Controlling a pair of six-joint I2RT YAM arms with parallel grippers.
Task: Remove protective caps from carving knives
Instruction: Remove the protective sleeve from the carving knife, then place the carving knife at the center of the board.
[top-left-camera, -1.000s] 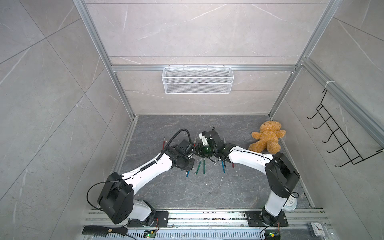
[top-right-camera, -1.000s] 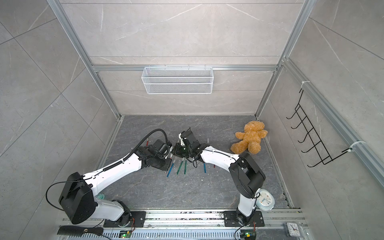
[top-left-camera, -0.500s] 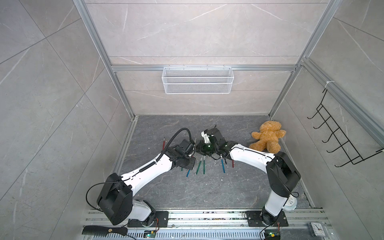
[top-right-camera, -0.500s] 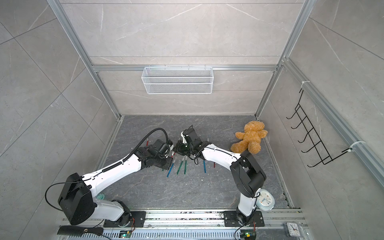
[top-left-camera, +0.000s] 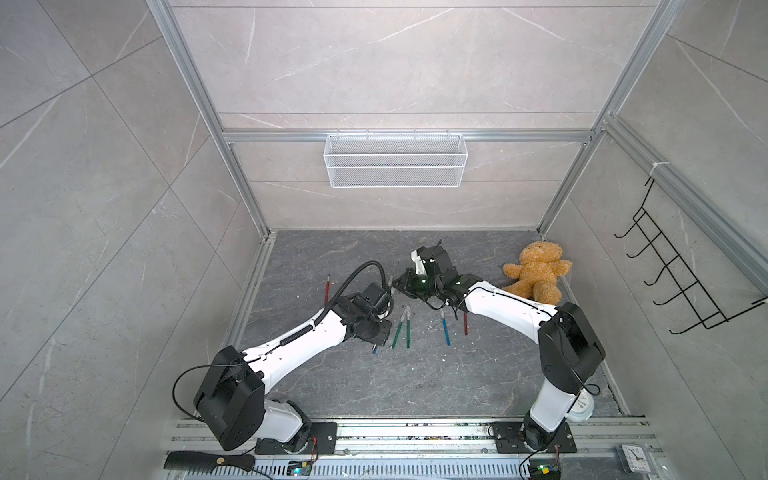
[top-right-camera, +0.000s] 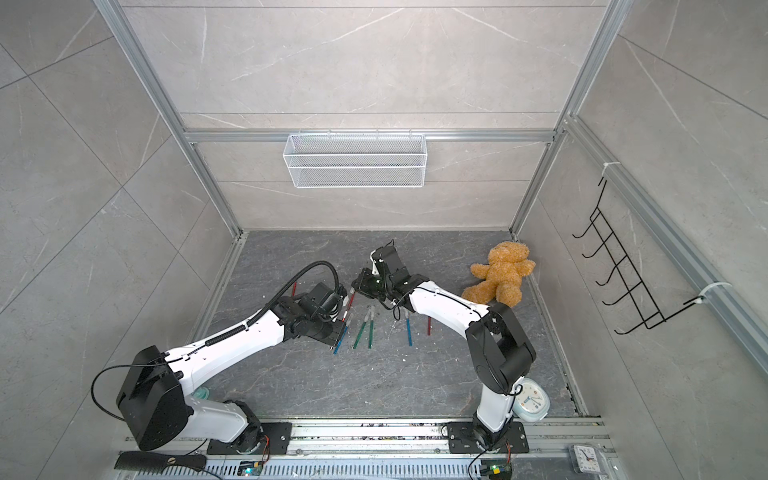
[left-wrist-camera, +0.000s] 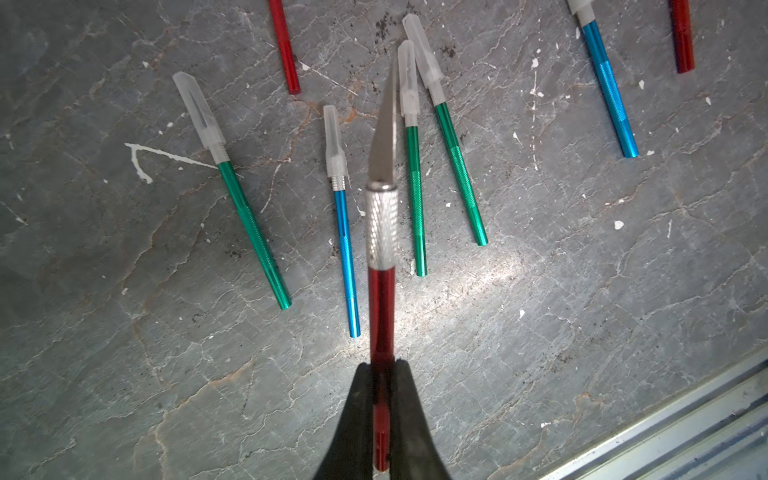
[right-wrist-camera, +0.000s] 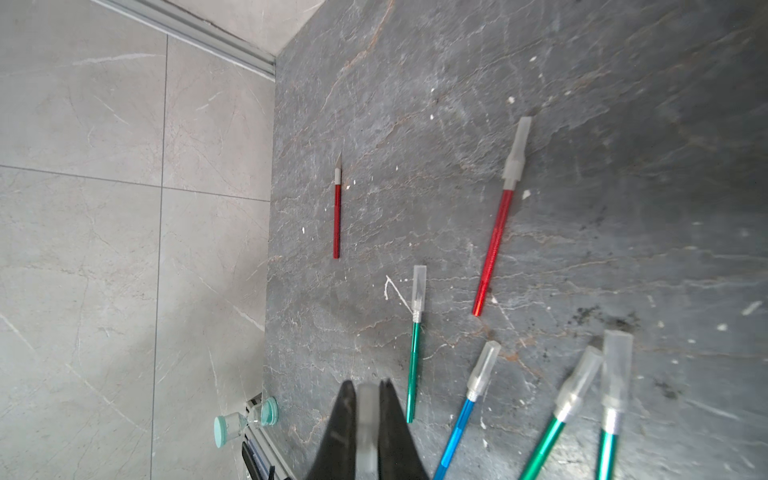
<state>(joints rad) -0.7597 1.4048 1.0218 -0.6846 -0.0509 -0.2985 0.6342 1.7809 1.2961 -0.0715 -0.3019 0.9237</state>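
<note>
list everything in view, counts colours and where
carving knives: nine; four red, three green, two blue; eight on the floor, one red held
protective caps: translucent; one held, at least five on floor knives
teddy bear: one, tan, near right wall
wire basket: one, white, back wall
hook rack: one, black, right wall
comb: one, black, front rail
clocks: two, pale, front right
hourglass: one, teal, by left arm's base
left gripper: shut on a bare red knife
right gripper: shut on a cap
</note>
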